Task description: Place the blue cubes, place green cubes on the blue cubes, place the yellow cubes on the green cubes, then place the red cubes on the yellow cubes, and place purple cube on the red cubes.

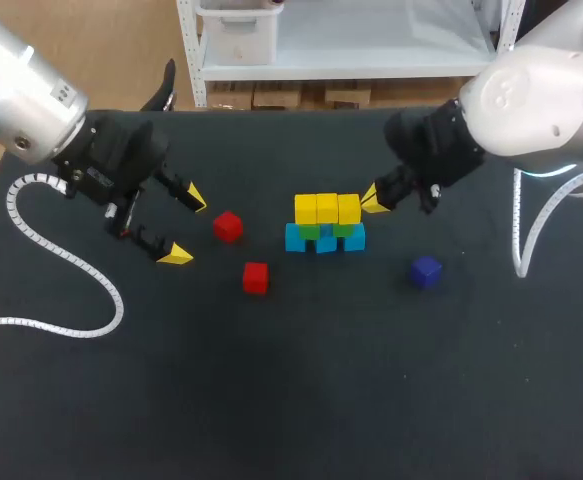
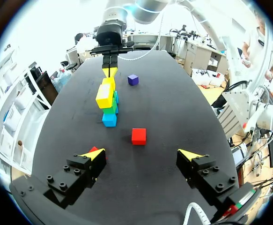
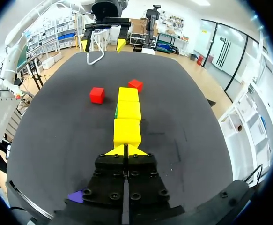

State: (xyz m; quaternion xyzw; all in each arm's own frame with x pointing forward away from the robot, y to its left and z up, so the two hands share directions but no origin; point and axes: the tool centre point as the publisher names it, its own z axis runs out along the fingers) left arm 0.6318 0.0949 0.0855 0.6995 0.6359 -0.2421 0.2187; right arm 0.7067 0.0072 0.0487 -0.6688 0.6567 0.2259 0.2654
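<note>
The yellow cubes (image 1: 327, 208) line up left-right; right gripper (image 1: 373, 198) clenched at their right end; left gripper (image 1: 186, 228) spread near red cubes (image 1: 228, 226).

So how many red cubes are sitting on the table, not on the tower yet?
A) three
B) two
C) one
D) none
B: two red cubes lie loose on the table, apart from the stack, whose top layer is yellow.
</note>
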